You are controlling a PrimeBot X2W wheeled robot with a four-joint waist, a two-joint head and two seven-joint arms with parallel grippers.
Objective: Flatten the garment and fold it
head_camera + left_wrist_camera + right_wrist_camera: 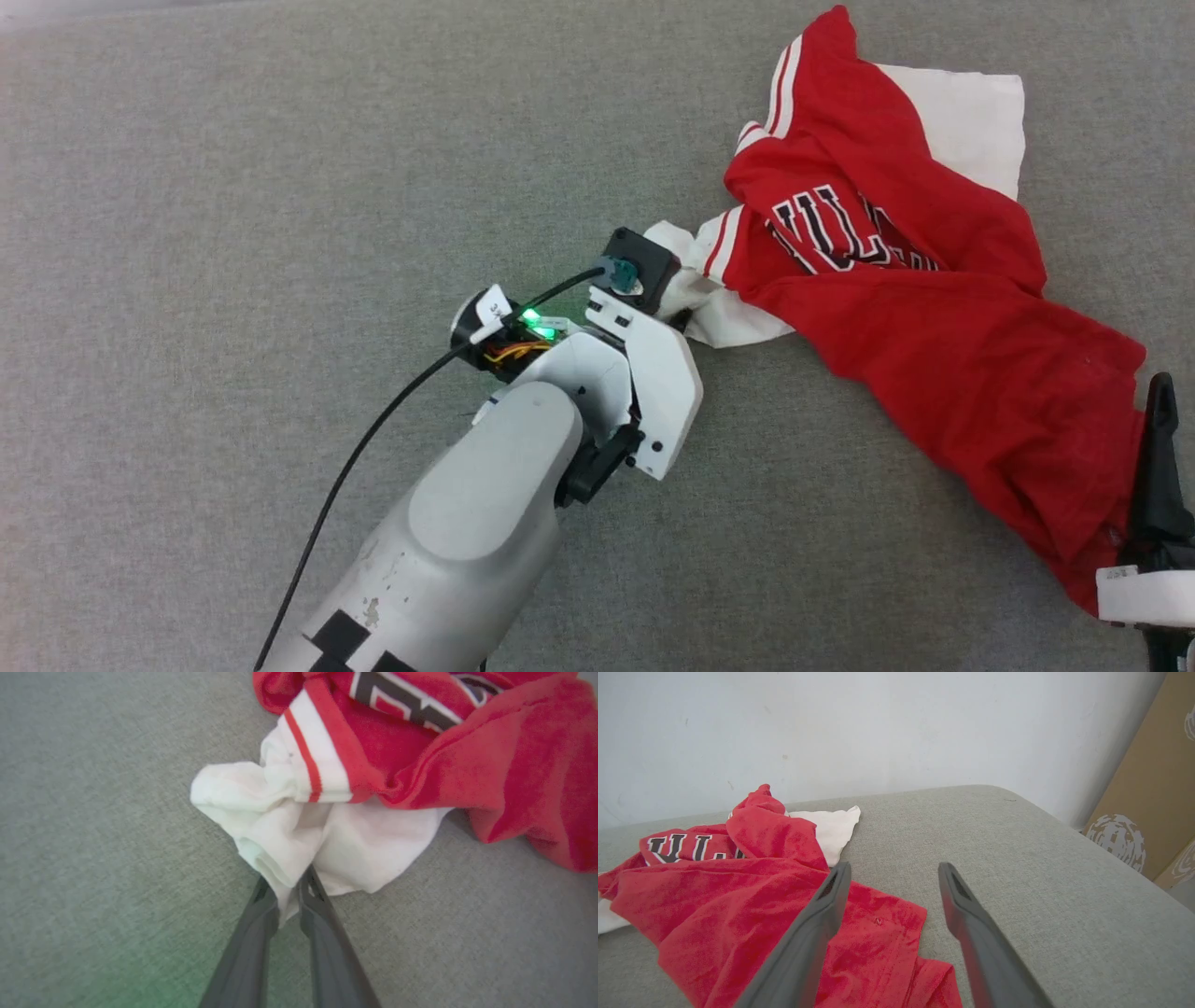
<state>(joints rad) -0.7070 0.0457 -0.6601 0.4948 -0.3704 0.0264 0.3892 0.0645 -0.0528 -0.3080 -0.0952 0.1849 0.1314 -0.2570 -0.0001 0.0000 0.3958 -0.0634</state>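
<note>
Red garment (943,336): crumpled, right half of frame on grey cushion (233,187); flattening seemingly barely begun, folding untouched.
Left gripper (286,879): pinched on its white sleeve (289,830).
Right gripper (894,868): spread wide, empty, lower right.

Your red jersey T-shirt (934,308) with white sleeves and black block letters lies crumpled near the grey padded surface's (280,187) far edge, one white sleeve trailing left.

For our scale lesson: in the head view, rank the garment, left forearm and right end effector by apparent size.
1. garment
2. left forearm, enlarged by nearness to the camera
3. right end effector, partly cropped
</note>
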